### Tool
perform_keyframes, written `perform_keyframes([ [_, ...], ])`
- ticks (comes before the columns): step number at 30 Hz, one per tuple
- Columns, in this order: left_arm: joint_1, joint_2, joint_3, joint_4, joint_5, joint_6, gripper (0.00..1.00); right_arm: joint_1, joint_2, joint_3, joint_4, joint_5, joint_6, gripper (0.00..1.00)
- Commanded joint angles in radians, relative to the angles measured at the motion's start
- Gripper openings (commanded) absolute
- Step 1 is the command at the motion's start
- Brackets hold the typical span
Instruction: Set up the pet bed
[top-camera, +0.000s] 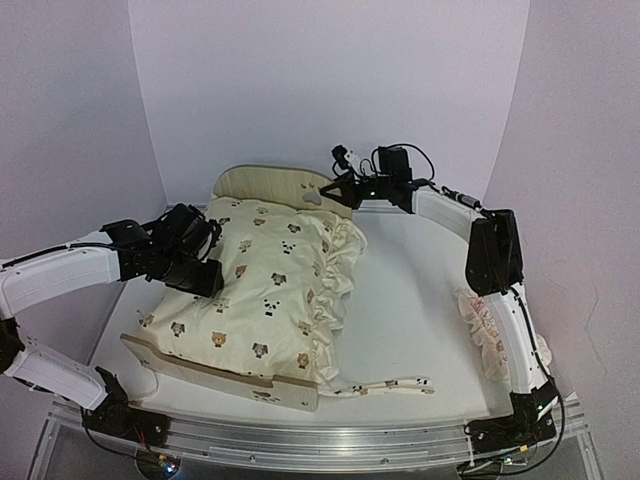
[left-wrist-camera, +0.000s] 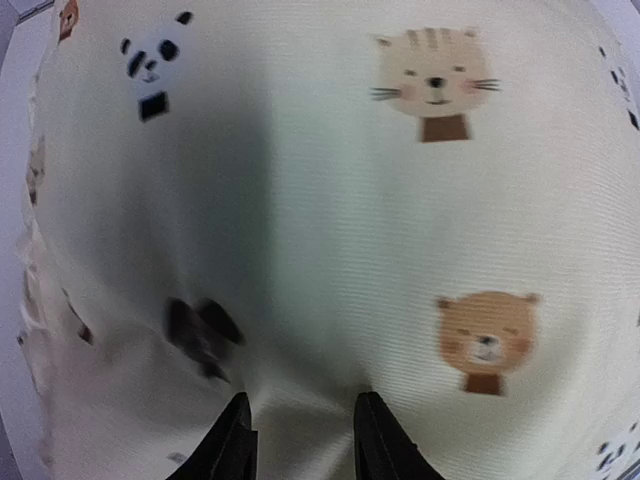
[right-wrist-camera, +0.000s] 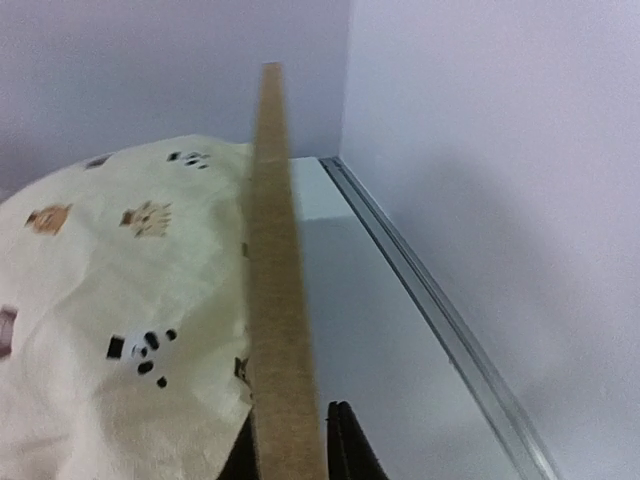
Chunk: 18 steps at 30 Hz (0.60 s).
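The white table (top-camera: 410, 300) carries the pet bed (top-camera: 215, 372), set left of the table's middle, its low board at the near end and its rounded headboard (top-camera: 268, 184) at the far end; a cream animal-print cushion (top-camera: 265, 290) covers the bed, its ruffle spilling over the bed's right side; a pink ruffled pillow (top-camera: 482, 325) lies well right of the bed, partly behind the right arm (top-camera: 495, 250); a loose tie (top-camera: 395, 384) trails just right of the bed's near corner; the left gripper (left-wrist-camera: 300, 445) is part open at the cushion's left part, holding nothing; the right gripper (right-wrist-camera: 295, 452) clamps the headboard's top edge near its right end.
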<state>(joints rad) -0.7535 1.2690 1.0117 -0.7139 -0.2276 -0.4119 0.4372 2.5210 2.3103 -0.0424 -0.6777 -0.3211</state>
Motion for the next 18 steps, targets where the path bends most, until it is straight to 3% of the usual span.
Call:
perform_keyframes([
  [1,-0.003,-0.021,-0.001,0.021,0.027,-0.001,0.34,-0.027,-0.043,-0.048,0.032,0.132,0.124,0.02],
  [10,-0.003,-0.02,0.053,0.018,0.031,0.023,0.34,-0.064,-0.304,-0.43,0.109,0.262,0.069,0.0],
  [18,-0.003,-0.008,0.106,0.034,0.009,0.05,0.35,-0.065,-0.675,-0.887,0.124,0.609,0.077,0.0],
])
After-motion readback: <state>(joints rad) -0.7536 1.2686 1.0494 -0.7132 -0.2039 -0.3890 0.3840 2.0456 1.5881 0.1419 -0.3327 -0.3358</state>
